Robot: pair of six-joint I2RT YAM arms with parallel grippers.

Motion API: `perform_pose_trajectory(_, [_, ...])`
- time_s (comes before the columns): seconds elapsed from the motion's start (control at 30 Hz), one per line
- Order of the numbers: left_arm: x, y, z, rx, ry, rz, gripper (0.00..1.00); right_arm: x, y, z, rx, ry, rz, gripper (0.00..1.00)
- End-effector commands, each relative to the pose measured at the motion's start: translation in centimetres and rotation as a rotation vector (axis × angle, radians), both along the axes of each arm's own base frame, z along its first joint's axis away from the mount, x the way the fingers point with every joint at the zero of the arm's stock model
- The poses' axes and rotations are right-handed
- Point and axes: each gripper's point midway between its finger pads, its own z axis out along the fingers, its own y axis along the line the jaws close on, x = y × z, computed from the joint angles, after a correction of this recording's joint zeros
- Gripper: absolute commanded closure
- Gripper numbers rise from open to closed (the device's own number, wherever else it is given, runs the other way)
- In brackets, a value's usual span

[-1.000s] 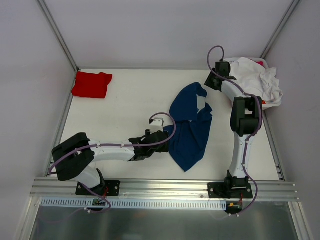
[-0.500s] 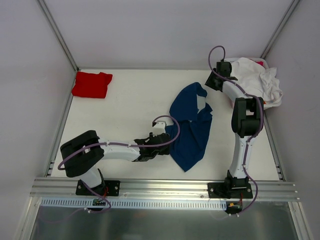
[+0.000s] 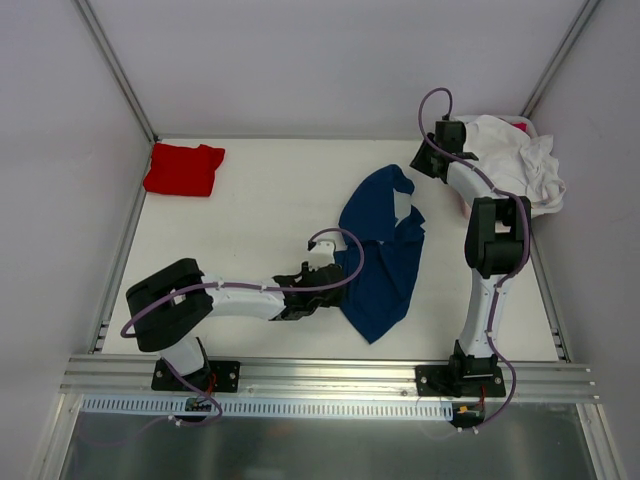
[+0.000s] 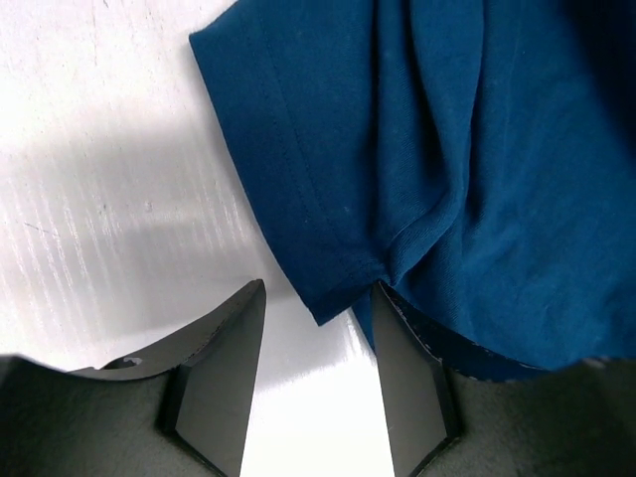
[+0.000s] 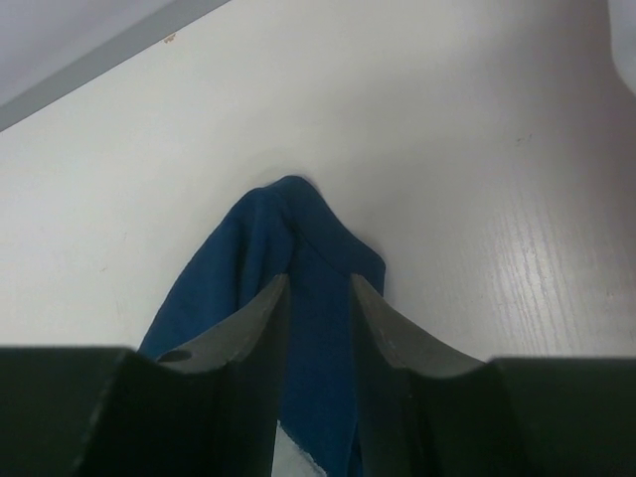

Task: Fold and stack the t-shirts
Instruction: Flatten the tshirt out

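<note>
Navy tee (image 4: pixel 477 149) is soft, limp, light; L gripper (image 4: pixel 318 290), half-open & empty, straddles hem corner (image 4: pixel 333 283), so pinch there; R gripper (image 5: pixel 318 283) hold unclear.

Navy t-shirt (image 5: pixel 288 214) beyond end effector (image 5: pixel 318 283)

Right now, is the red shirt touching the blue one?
Apart. The top view shows the red t-shirt in the far left corner and the navy t-shirt mid-table, with bare table between them.
</note>
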Motion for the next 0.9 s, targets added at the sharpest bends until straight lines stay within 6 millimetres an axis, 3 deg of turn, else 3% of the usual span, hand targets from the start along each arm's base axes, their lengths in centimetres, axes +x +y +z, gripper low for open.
perform_pose_trajectory(0.0, [0.8, -0.6, 1.4, 0.017, -0.051, 0.002, 0.53, 0.2, 0.1, 3.7, 0.027, -0.081, 0.012, 0.66])
perform_pose_trajectory(0.5, [1.5, -0.6, 1.5, 0.051, -0.073, 0.014, 1.0, -0.4, 0.0, 3.7, 0.02, -0.082, 0.016, 0.67])
perform_pose_trajectory(0.67, [2.3, 0.3, 3.0, 0.066, -0.119, 0.042, 1.0, -0.7, -0.2, 4.2, 0.022, -0.094, 0.012, 0.67])
perform_pose_trajectory(0.87, [4.6, 3.3, 6.3, 0.07, -0.195, 0.129, 1.0, -1.7, -0.4, 5.0, 0.017, -0.118, 0.003, 0.67])
